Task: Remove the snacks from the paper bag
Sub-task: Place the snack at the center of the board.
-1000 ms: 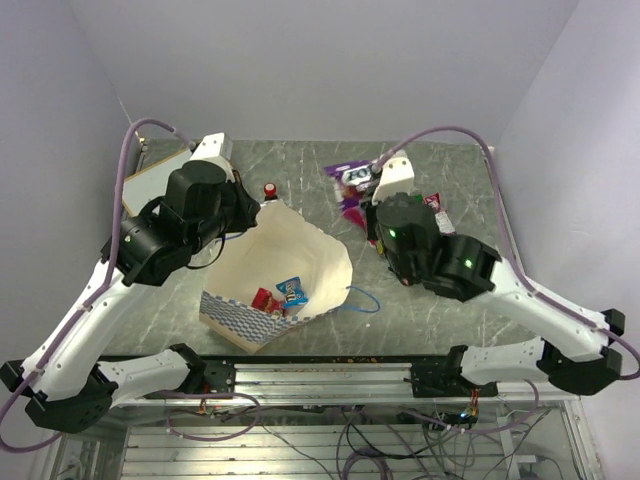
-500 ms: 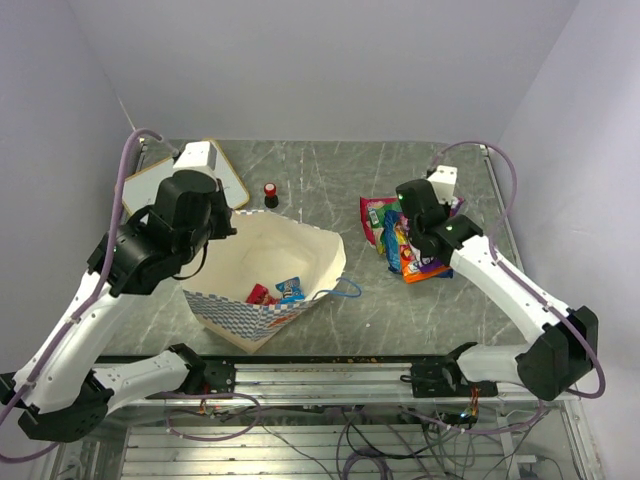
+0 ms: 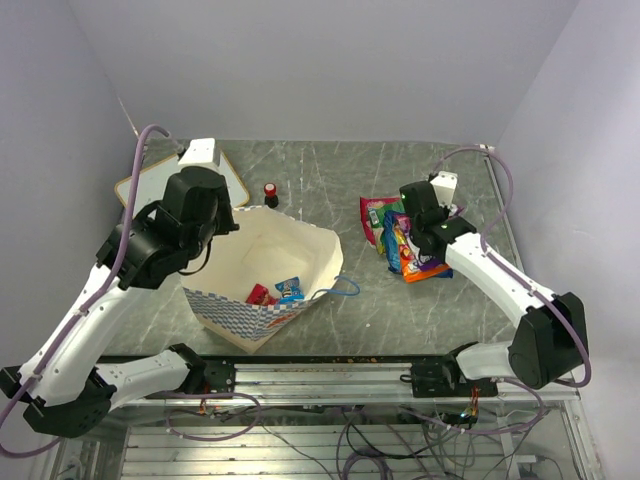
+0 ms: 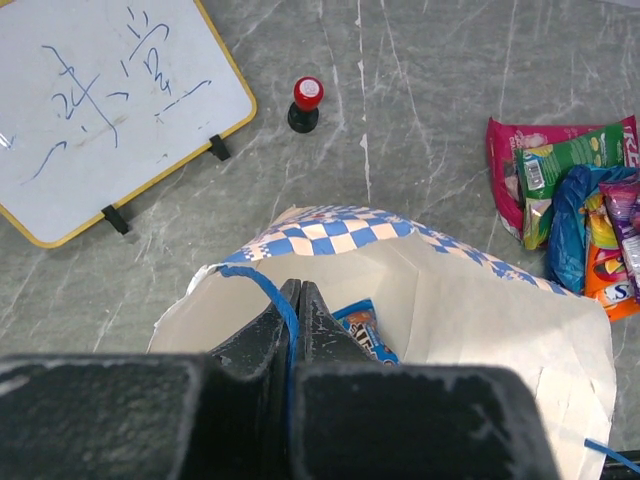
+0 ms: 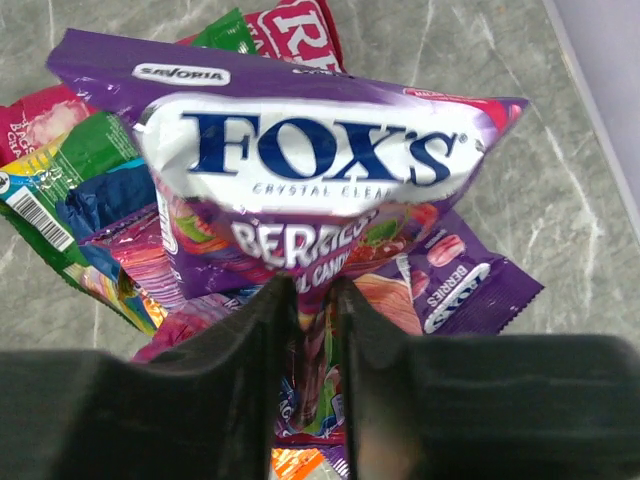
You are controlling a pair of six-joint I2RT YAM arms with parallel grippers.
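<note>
The paper bag (image 3: 270,250) stands open at centre left, with a blue packet (image 3: 291,290) and a red packet (image 3: 262,296) inside. My left gripper (image 3: 218,222) is over the bag's far rim. In the left wrist view it (image 4: 297,290) is shut on the bag's blue cord handle (image 4: 258,283), with the blue packet (image 4: 365,335) below. My right gripper (image 3: 408,228) is over a pile of snacks (image 3: 400,245) on the table at the right. In the right wrist view it (image 5: 314,295) is opening to let go of a purple Fox's packet (image 5: 310,160) above the pile.
A white writing board (image 3: 150,185) lies at the back left. A small red-capped bottle (image 3: 270,193) stands just behind the bag. The bag's other blue handle (image 3: 345,290) loops out toward the centre. Walls close in on three sides.
My right arm has swung from the table's centre to the right with the purple packet and now hovers over the snack pile. My left arm shifted slightly, still holding the handle.
</note>
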